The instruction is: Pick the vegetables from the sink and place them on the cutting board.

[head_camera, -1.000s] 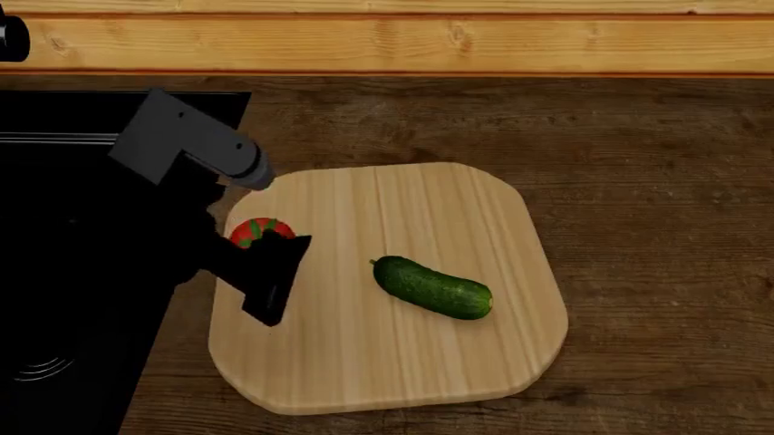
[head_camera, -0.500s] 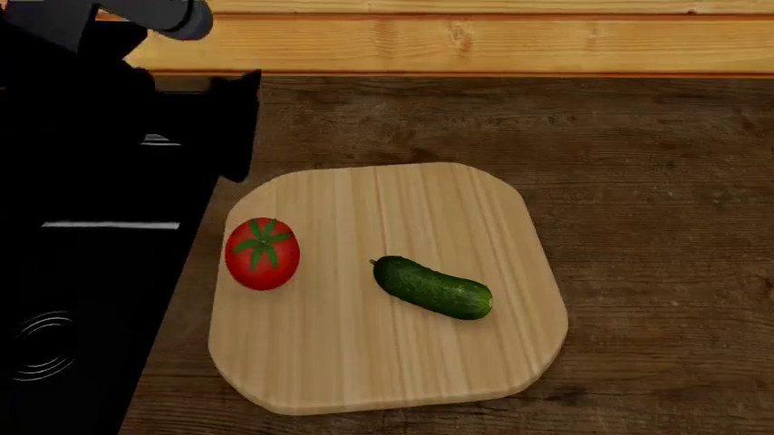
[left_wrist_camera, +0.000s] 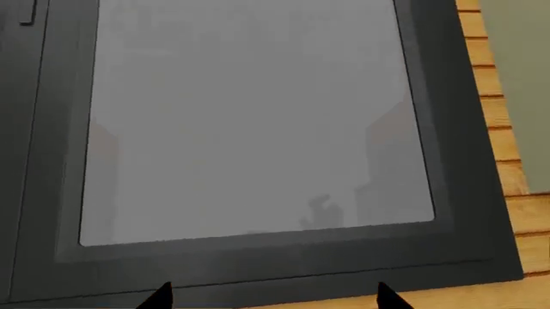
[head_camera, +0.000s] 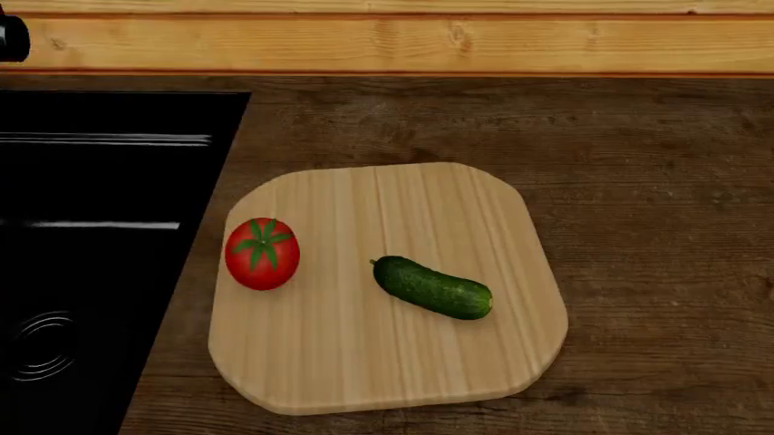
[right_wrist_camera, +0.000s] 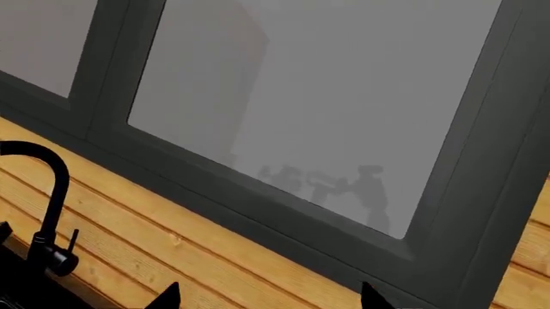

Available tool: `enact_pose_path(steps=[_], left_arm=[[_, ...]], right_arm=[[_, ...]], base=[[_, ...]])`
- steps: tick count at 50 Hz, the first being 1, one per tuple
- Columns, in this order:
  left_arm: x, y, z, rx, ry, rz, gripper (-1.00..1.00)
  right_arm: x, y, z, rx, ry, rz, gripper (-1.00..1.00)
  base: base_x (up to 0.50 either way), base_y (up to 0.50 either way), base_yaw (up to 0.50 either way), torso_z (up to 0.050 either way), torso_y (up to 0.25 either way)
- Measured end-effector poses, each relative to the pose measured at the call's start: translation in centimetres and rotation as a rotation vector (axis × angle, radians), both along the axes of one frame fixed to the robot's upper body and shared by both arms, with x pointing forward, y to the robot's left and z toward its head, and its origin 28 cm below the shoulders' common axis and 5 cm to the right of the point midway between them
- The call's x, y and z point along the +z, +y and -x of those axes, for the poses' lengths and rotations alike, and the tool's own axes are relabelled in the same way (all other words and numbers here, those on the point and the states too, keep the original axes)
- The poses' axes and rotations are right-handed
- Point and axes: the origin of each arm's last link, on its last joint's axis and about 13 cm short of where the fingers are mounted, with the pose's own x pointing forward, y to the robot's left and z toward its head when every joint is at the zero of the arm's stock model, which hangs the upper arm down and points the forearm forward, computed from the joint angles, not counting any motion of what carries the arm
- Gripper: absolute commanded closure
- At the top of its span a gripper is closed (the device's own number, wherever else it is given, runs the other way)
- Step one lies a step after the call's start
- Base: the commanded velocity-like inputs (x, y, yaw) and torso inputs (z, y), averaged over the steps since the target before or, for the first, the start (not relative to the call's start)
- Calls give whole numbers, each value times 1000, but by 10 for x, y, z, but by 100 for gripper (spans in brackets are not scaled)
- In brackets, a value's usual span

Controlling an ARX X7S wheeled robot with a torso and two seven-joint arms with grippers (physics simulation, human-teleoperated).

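Observation:
In the head view the red tomato [head_camera: 263,253] with its green calyx rests on the left part of the pale cutting board [head_camera: 362,362]. The dark green cucumber [head_camera: 432,287] lies near the board's middle. The black sink [head_camera: 85,227] fills the left side, with a ringed drain [head_camera: 43,358] low down. Neither gripper shows in the head view. In the left wrist view the left gripper [left_wrist_camera: 273,301] shows two black fingertips wide apart, empty, facing a window. In the right wrist view the right gripper [right_wrist_camera: 268,297] is likewise open and empty.
Dark brown wooden countertop [head_camera: 653,181] surrounds the board. A pale wood wall strip [head_camera: 423,41] runs along the back. The wrist views show a grey-framed window [left_wrist_camera: 249,129] above wood panelling [right_wrist_camera: 172,257], and a black faucet [right_wrist_camera: 47,206].
The left arm, which held the tomato over the board a second ago, let it go, rose up and left the head view. The tomato now sits uncovered on the board.

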Motion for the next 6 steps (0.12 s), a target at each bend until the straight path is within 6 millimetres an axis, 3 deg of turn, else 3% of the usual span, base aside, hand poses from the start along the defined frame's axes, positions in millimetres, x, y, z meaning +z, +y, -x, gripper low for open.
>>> enact_pose_path(steps=[6], left_arm=[[9,0,7,-33,-59,76,-100]], right_arm=[[12,0,7,33,-64,-44,-100]], base=[[0,0,0,0,0]])
